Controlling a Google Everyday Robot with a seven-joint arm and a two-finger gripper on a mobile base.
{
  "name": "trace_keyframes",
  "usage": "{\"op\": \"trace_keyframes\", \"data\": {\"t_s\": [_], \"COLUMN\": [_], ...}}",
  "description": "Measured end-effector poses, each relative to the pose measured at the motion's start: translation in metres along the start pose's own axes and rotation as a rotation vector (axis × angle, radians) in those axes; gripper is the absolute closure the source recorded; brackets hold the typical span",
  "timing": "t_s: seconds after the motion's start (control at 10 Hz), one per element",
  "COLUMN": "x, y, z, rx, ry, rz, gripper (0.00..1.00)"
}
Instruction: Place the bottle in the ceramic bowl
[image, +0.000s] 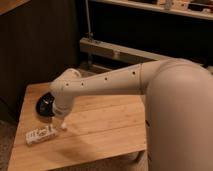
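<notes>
Reach step: my gripper (64, 124), wide and empty, hovers just right of bottle (41, 135); next grasp it, lift to ceramic bowl (44, 106).

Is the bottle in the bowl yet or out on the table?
Out. The bottle lies flat on the table, apart from the bowl; the end effector hangs beside it.

Bench (105, 127): low, pale wooden planks, grain running lengthwise. Floor (7, 145): speckled grey carpet, seen at the bench's left edge. Dark panel wall (45, 45): directly behind the bench. Grey metal beam (117, 51): horizontal, beyond the bench, with a thin upright pole (88, 20) rising from it. Shelf (170, 9): top right, holding small indistinct items.
</notes>
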Motion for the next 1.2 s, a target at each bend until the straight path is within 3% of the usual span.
{"op": "trace_keyframes", "data": {"t_s": [0.1, 0.3, 0.8, 1.2], "x": [-0.005, -0.003, -0.019, -0.02], "y": [0.007, 0.008, 0.009, 0.009], "z": [0.011, 0.023, 0.047, 0.048], "rx": [-0.036, -0.05, -0.085, -0.086], "ry": [-0.062, -0.189, -0.248, -0.249], "rz": [-0.068, -0.188, -0.344, -0.345], "gripper": [0.35, 0.35, 0.35, 0.35]}}
